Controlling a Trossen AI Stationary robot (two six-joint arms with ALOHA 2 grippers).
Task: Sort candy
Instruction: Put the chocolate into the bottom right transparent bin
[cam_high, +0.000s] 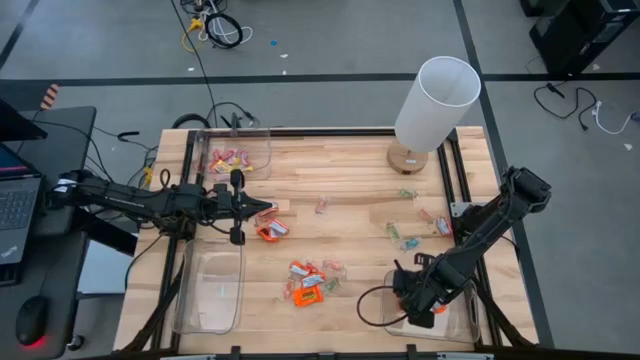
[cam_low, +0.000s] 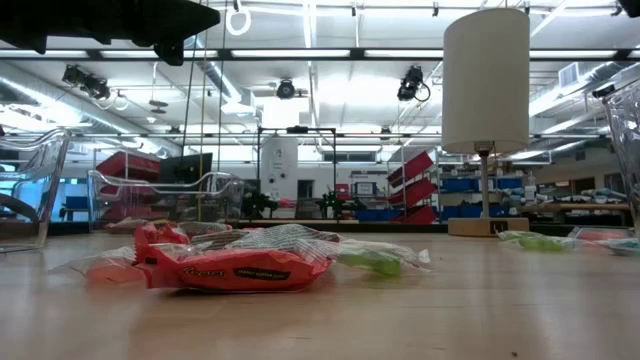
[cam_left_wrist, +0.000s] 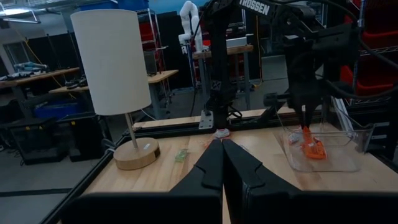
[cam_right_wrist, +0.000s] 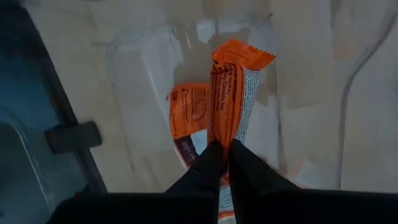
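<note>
From above, the right gripper (cam_high: 422, 308) hangs over the clear bin (cam_high: 462, 322) at the near right corner of the table (cam_high: 340, 185). It pinches an orange candy (cam_high: 425, 315). This looks like the drop step: the candy is over its bin and only needs letting go. More candy (cam_high: 307, 283) lies loose in the middle, with green ones (cam_high: 408, 238) closer to the lamp (cam_high: 432, 105). The left gripper (cam_high: 262, 212) waits above the left middle of the table, fingers together, holding nothing. A pink-candy bin (cam_high: 235, 152) sits at the far left and an empty bin (cam_high: 210, 292) at the near left. The middle is open, but the right arm works tight against the table's right edge.

From table height, an orange wrapper (cam_low: 235, 268) lies closest, with a green one (cam_low: 372, 262) just behind. The left gripper shows at the top left here.

From the left wrist, its fingers (cam_left_wrist: 205, 174) press together. Far across the table, the other arm dangles an orange sweet (cam_left_wrist: 313, 148) in its bin.

From the right wrist, the fingertips (cam_right_wrist: 214, 162) clamp one end of the orange wrapper (cam_right_wrist: 231, 93). A second orange one (cam_right_wrist: 188, 112) already lies on the bin floor below. Next, I think the fingers should spread, then lift straight up so they miss the bin walls.
</note>
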